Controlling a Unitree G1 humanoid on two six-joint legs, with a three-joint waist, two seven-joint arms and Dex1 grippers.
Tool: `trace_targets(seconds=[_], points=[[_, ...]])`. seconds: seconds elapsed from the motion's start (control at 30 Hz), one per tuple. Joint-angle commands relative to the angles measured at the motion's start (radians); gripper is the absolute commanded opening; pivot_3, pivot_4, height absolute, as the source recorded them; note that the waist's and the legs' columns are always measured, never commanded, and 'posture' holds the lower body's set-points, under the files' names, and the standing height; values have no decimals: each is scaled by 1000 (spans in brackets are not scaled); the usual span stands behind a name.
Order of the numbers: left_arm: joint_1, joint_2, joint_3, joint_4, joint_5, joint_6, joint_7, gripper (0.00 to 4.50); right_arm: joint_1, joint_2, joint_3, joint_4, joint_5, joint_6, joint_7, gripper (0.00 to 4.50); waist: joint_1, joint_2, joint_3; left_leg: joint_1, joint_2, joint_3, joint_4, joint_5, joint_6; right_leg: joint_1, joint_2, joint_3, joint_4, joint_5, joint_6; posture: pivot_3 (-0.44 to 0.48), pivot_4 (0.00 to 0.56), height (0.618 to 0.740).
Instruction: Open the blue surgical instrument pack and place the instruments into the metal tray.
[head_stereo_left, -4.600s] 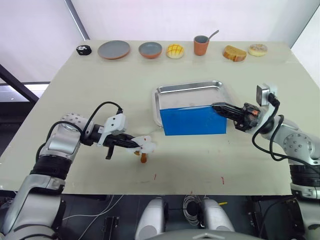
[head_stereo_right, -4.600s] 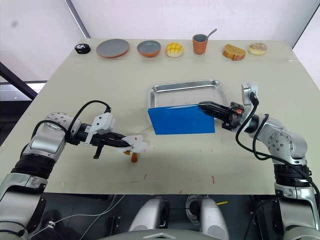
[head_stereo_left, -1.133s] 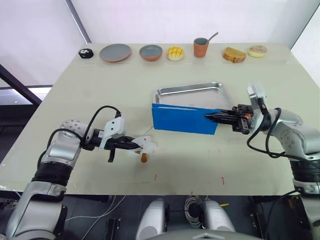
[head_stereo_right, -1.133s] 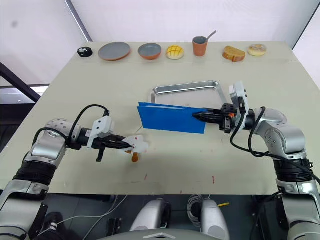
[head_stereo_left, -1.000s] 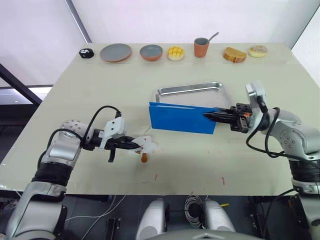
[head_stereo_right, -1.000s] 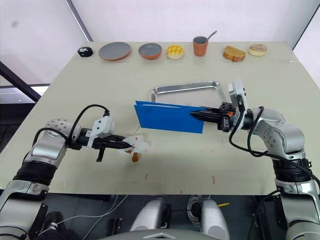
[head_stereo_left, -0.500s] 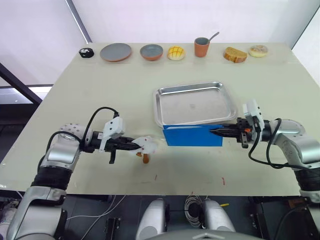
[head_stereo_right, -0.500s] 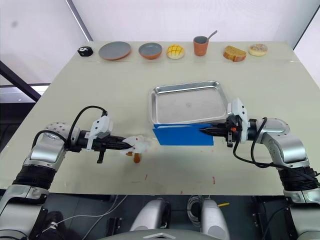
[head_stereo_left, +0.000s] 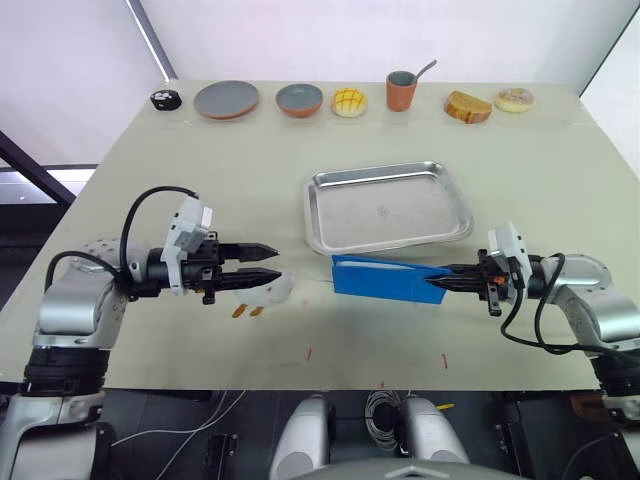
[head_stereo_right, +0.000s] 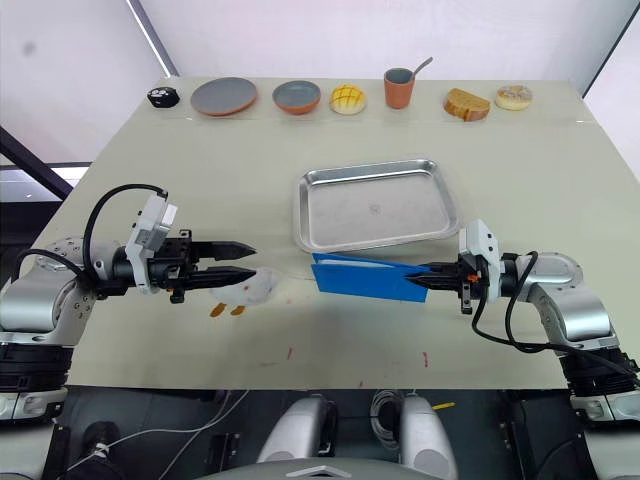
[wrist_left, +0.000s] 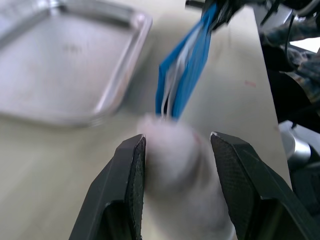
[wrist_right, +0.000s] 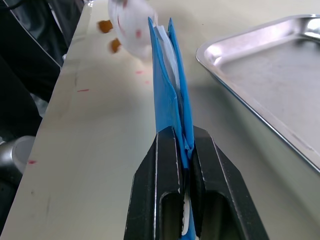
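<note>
Inside, we see only grey-white lining between the flaps of the blue surgical instrument pack (head_stereo_left: 388, 279), which our right gripper (head_stereo_left: 447, 281) pinches by one edge just in front of the metal tray (head_stereo_left: 388, 207). Our left gripper (head_stereo_left: 268, 276) is spread above a small white plush toy.
</note>
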Motion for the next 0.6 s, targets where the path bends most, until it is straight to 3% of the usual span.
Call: trace_targets(seconds=[0.03, 0.3, 0.6], points=[[-42, 4, 37, -29, -42, 43, 46, 2217, -2, -21, -18, 4, -8, -34, 22, 0, 0, 0, 0, 0, 0, 0, 0, 0, 0, 0, 0, 0, 0, 0, 0, 0, 150, 740], [-93, -53, -90, -8, 64, -70, 51, 2217, -4, -19, -14, 11, -16, -50, 26, 0, 0, 0, 0, 0, -1, 0, 0, 0, 0, 0, 0, 0, 0, 0, 0, 0, 150, 740], [-210, -191, -258, 191, 268, -338, 55, 2217, -13, -16, -7, 11, -20, -54, 29, 0, 1, -1, 1, 0, -3, 1, 0, 0, 0, 0, 0, 0, 0, 0, 0, 0, 150, 740]])
